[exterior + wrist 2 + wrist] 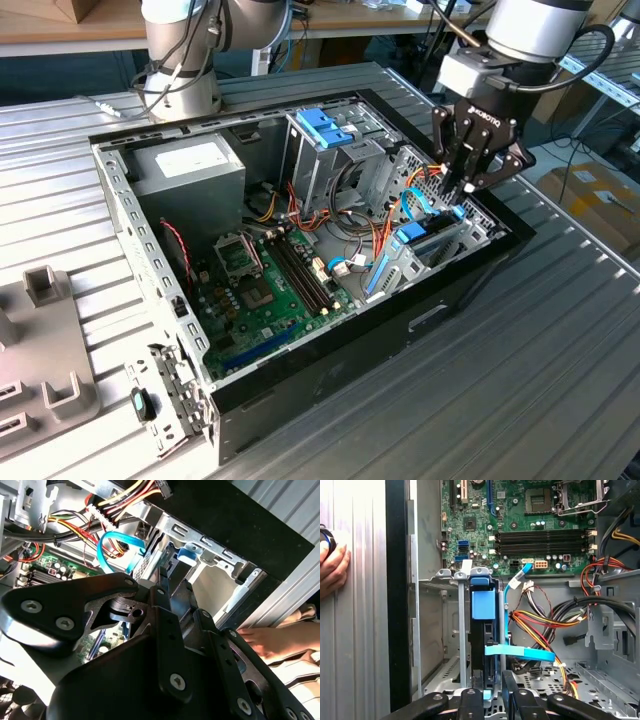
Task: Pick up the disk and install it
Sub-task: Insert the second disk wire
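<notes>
Ribbed metal table (560,330) bears the open computer case (330,360), hand (470,185) above.

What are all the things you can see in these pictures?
Computer case: one, black, lying open on the ribbed metal table.
Motherboard: one, green, on the case floor.
Power supply: one, grey, in the far corner of the case.
Drive cage: one, metal, with a blue bracket on top.
Disk: one, blue-railed, standing on edge in the bay under the gripper.
Cables: many, red, yellow, orange, black and blue, beside the disk.
Grey fixture: one, at the exterior view's left.
Person's hand: one, resting on the table outside the case.
Gripper: one, black, over the disk.
</notes>
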Motion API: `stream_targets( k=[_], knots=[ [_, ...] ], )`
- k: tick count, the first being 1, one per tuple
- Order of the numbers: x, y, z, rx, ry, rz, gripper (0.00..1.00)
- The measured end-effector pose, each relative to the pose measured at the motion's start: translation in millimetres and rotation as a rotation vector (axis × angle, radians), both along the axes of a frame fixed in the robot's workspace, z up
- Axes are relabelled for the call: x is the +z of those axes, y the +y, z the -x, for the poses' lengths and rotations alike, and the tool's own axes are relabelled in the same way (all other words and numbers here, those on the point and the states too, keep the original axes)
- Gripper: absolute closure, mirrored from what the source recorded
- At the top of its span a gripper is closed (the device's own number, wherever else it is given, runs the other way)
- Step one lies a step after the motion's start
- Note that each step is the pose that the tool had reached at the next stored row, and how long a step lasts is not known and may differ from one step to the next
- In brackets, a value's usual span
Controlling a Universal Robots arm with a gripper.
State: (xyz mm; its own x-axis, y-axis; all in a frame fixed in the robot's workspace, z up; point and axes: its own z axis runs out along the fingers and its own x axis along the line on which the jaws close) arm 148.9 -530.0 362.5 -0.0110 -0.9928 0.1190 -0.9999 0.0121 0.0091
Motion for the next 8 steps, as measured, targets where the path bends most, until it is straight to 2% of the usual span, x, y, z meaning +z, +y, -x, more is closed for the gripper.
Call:
stream_targets(
  k=[8],
  knots=[
    [0.0,0.2,-3.0,0.001,0.0000,0.0000,0.71]
  ],
)
